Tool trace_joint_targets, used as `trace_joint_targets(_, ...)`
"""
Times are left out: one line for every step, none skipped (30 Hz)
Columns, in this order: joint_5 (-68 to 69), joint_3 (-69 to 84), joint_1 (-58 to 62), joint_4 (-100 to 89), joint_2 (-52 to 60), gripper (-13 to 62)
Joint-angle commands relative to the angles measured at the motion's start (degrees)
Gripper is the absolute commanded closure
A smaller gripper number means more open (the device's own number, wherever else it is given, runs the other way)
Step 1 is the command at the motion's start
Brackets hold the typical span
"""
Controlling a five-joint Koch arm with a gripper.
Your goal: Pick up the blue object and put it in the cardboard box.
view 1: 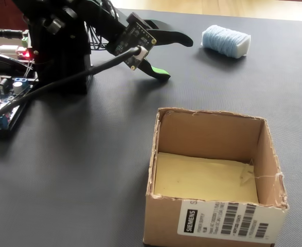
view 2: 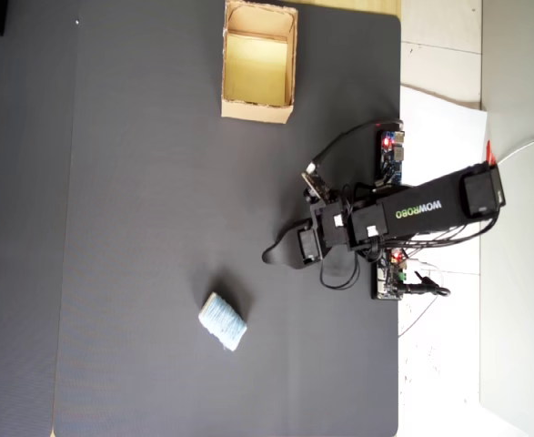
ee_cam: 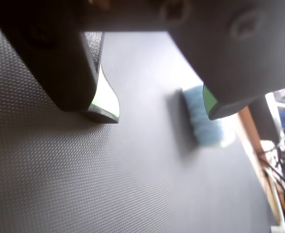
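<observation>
The blue object (view 1: 226,41) is a pale blue ribbed block lying on the black mat, far right in the fixed view and low on the mat in the overhead view (view 2: 223,320). My gripper (view 1: 177,58) hovers just left of it in the fixed view, open and holding nothing. In the wrist view the block (ee_cam: 200,121) lies beyond the right jaw, partly hidden by it, and the gripper (ee_cam: 159,114) stands wide apart over bare mat. The cardboard box (view 1: 163,216) stands open in the foreground, its yellowish inside showing; in the overhead view the box (view 2: 257,111) is at the top.
Circuit boards (view 1: 6,103) and cables sit by the arm's base (view 2: 391,150). The black mat (view 2: 157,228) ends at a white floor on the right in the overhead view. A white label is on the box's front wall (view 1: 228,222).
</observation>
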Motion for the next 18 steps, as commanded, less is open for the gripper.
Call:
trace_joint_targets(1.49,2.2,-3.08,-3.96,5.1,15.3)
trace_joint_targets(1.49,2.2,-4.66,-3.96,5.1,15.3)
trace_joint_targets(1.49,2.2,-6.15,-4.04,5.1,15.4)
trace_joint_targets(1.49,2.2,-7.65,-3.96,5.1,15.4)
trace_joint_targets(1.49,2.2,-8.96,-4.04,5.1,15.4)
trace_joint_targets(1.58,2.2,-10.46,-4.13,5.1,15.5)
trace_joint_targets(1.76,2.2,-11.16,-4.39,5.1,15.5)
trace_joint_targets(1.76,2.2,-11.51,-5.27,5.1,15.6)
trace_joint_targets(1.85,2.11,-11.78,-6.06,5.1,15.6)
trace_joint_targets(1.93,2.11,-12.48,-6.86,5.1,15.8)
trace_joint_targets(1.93,2.02,-13.62,-7.65,5.1,15.9)
trace_joint_targets(1.93,1.93,-15.03,-8.26,5.01,15.9)
trace_joint_targets(1.85,1.58,-16.26,-8.44,5.1,15.9)
trace_joint_targets(1.76,0.88,-17.14,-8.44,5.01,15.9)
trace_joint_targets(1.76,0.09,-17.75,-8.44,5.01,15.9)
trace_joint_targets(1.67,-1.14,-17.84,-8.44,4.92,15.9)
trace_joint_targets(1.67,-2.64,-17.84,-8.44,4.75,15.9)
trace_joint_targets(1.67,-4.39,-17.75,-8.44,4.48,15.9)
